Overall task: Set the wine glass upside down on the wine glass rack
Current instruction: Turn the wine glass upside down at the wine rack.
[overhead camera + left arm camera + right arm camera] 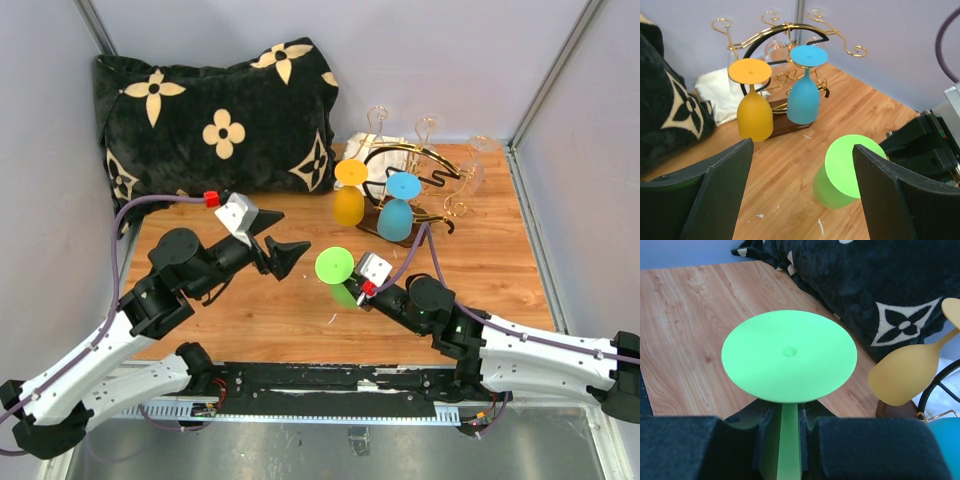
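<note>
My right gripper (356, 290) (789, 426) is shut on the stem of a green wine glass (334, 266) (846, 165) (789, 355). The glass is tilted with its round foot uppermost and its bowl low over the wooden table. My left gripper (291, 257) (802, 150) is open just left of the glass, touching nothing. The wine glass rack (421, 164) (784, 121) (927, 396), gold wire with a black ring, stands at the back. An orange glass (349, 205) (755, 117) (905, 375) and a blue glass (396, 218) (803, 102) hang upside down on it.
A black pillow with cream flowers (215, 120) (665, 115) (865, 280) fills the back left. A white cloth (376, 150) (715, 92) lies behind the rack. Clear glasses (430, 126) hang at the rack's far side. Grey walls close in the table's sides.
</note>
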`<state>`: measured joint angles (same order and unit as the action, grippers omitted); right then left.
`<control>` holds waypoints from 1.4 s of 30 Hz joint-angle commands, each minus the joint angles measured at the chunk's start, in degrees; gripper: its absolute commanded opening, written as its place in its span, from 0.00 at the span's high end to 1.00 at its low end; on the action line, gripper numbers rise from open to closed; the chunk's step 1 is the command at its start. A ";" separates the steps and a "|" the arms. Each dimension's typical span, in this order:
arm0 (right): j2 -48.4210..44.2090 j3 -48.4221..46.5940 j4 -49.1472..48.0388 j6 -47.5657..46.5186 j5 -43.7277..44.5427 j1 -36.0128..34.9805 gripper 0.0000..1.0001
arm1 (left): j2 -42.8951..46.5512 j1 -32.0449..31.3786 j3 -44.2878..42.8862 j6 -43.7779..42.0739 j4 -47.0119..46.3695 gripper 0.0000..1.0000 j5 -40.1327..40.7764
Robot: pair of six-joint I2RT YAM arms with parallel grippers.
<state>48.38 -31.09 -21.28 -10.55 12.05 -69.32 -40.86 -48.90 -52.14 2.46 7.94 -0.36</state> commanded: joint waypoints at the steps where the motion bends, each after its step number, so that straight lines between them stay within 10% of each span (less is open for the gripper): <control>1: -1.70 0.68 -1.68 -2.98 1.28 -0.20 1.00 | -4.26 -0.14 -5.22 6.78 5.73 0.12 4.58; 22: -2.02 1.29 -0.60 -4.40 1.87 -0.20 0.99 | -21.96 14.02 -17.87 19.90 26.96 0.00 -5.63; 29: -1.77 1.34 0.09 -4.08 1.54 -0.21 0.99 | -25.79 14.01 -18.92 24.09 33.56 0.00 4.26; 42: 0.99 0.89 -1.44 -3.45 1.47 -0.20 0.99 | -14.17 14.02 -8.53 24.22 15.51 0.00 -8.44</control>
<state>48.47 -30.06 -20.73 -14.61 13.08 -69.32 -62.13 -35.05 -66.13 28.75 35.24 0.21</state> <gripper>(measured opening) 0.156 0.994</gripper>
